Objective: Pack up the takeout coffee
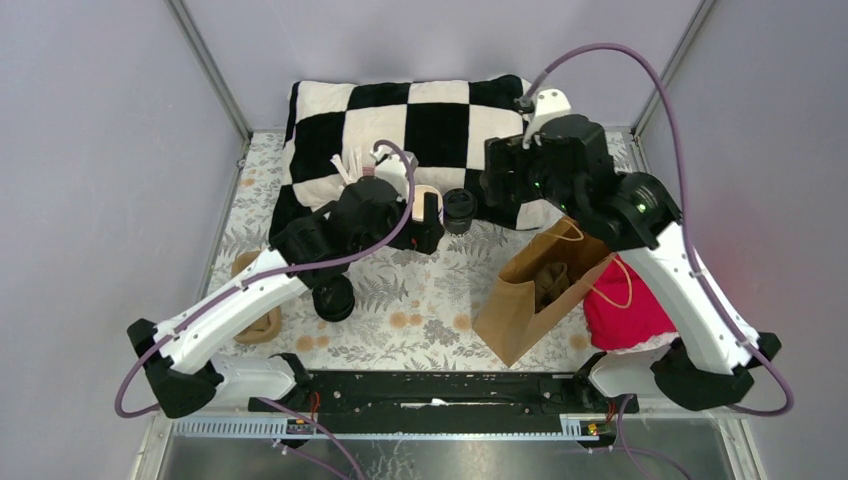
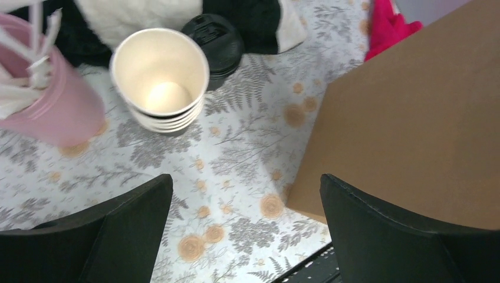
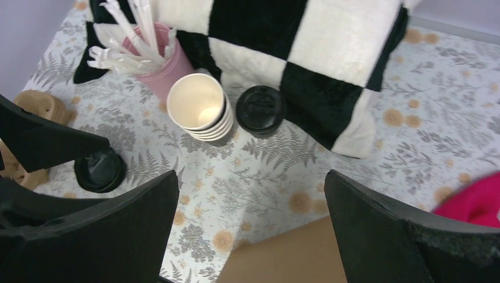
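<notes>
A: Near side first?
B: Near-right: brown paper bag (image 1: 510,310), mouth open. Near-left: takeout coffee (image 1: 333,297) on floral tbl cover (image 1: 430,300), upright, lid on, just by L arm (image 1: 235,305), well apart from bag.
A: Grippers?
B: L gripper (image 2: 244,177): fingers spread wide, nothing btwn, over cover beside bag wall. R gripper (image 3: 252,173): same, spread, empty.
A: Farther back?
B: Cup stack (image 3: 197,106) just beside lone lid (image 3: 260,109); pink straw cup (image 3: 168,71); then check pillow (image 1: 440,125).

1. Black-and-white checked cushion (image 3: 306,47) at top.
2. Stack of cream-lined paper cups (image 3: 197,106) between pink straw holder (image 3: 168,69) and round black plastic lid (image 3: 260,110).
3. Black lidded paper cup (image 3: 99,171) stands apart, left.
</notes>
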Controlling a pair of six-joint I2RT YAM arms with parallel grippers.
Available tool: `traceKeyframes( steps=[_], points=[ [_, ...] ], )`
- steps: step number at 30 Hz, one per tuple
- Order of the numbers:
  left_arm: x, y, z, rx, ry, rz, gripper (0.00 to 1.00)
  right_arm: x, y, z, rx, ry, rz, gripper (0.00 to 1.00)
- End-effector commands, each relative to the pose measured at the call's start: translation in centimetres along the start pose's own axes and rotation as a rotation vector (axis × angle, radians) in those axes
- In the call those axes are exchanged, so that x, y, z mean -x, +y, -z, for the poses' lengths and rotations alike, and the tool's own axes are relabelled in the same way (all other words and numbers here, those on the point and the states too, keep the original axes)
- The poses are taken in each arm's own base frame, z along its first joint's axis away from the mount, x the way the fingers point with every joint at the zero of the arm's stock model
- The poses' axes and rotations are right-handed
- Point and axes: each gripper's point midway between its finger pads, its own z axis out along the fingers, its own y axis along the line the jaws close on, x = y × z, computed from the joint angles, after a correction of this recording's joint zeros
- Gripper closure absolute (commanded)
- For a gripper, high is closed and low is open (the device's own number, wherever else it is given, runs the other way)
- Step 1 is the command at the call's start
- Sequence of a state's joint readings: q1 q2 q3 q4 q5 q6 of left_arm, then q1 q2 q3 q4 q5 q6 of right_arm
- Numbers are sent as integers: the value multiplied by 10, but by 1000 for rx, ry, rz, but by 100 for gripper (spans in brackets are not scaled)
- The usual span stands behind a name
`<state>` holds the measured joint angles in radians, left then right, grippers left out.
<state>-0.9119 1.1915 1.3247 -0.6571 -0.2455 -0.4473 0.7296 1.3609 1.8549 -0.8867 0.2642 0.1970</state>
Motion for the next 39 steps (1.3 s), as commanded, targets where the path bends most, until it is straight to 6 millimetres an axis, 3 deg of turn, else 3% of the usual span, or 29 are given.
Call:
traceKeyframes(
  steps=[1, 4, 7, 14, 23, 29, 35, 39],
  points=[
    [34, -50, 10, -239, -50, 22, 1, 1, -33, 30, -128, -61, 5, 0],
    [28, -108, 28, -586, -6, -17, 1, 1, -43, 48, -142, -98, 4, 0],
    [26, -145, 32, -689, 18, -71, 1, 8, -51, 68, -152, -157, -16, 0],
    [24, -186, 0, -692, 44, -164, 4, 21, -62, 110, -139, -281, -56, 0],
    [18, -204, -47, -627, 80, -209, 21, 13, -79, 143, -155, -346, -72, 0],
    [30, -210, -69, -555, 45, -203, 50, 3, -86, 151, -165, -343, -67, 0],
    [43, -197, -59, -500, 11, -221, 90, 1, -90, 161, -169, -363, -72, 0],
    [33, -180, -28, -511, 47, -267, 100, 6, -91, 161, -174, -374, -61, 0]
  ],
)
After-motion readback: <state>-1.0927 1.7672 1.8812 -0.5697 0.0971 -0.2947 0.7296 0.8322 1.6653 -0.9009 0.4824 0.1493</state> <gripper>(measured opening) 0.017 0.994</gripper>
